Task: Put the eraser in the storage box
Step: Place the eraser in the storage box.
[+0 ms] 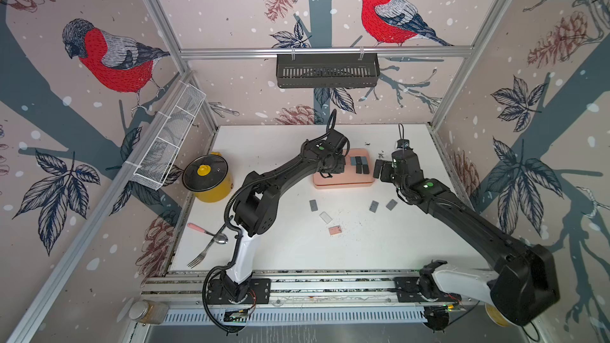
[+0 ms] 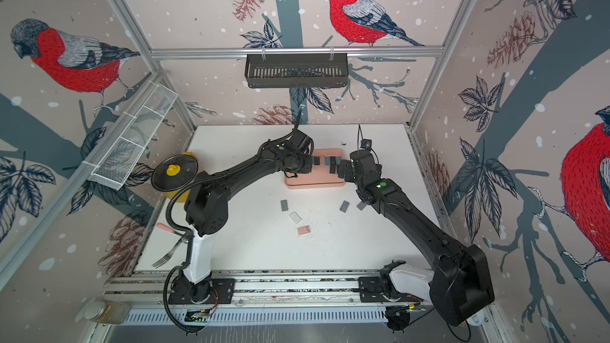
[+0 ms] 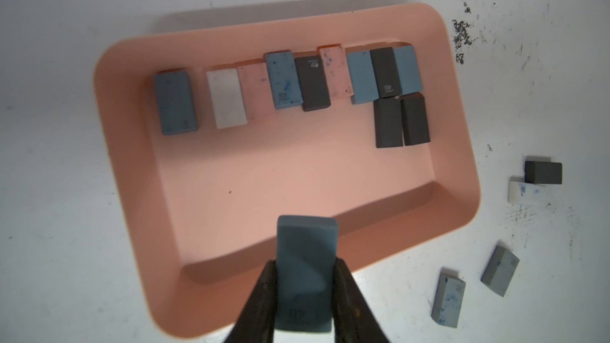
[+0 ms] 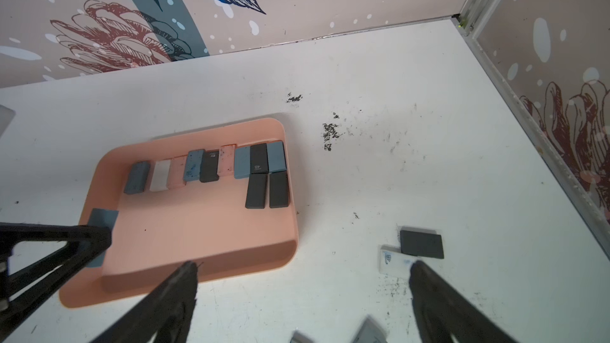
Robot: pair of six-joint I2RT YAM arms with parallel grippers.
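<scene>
My left gripper (image 3: 305,261) is shut on a blue-grey eraser (image 3: 305,252), which it holds above the near rim of the salmon-pink storage box (image 3: 264,166). Both top views show that box (image 1: 343,182) (image 2: 313,183) at the back middle of the table. Several erasers (image 3: 313,82) lie in a row along its far wall, with two black ones (image 3: 402,122) in front. My right gripper (image 4: 303,265) is open and holds nothing. It hangs over the table just right of the box, near a black eraser (image 4: 422,244) and a white eraser (image 4: 392,260).
Several loose erasers (image 1: 313,205) (image 1: 373,206) lie on the white table in front of the box. At the left stand a yellow pot (image 1: 211,189), a fork (image 1: 201,252) and a spoon (image 1: 211,235). A white mesh basket (image 1: 168,140) and a black basket (image 1: 326,70) hang on the walls.
</scene>
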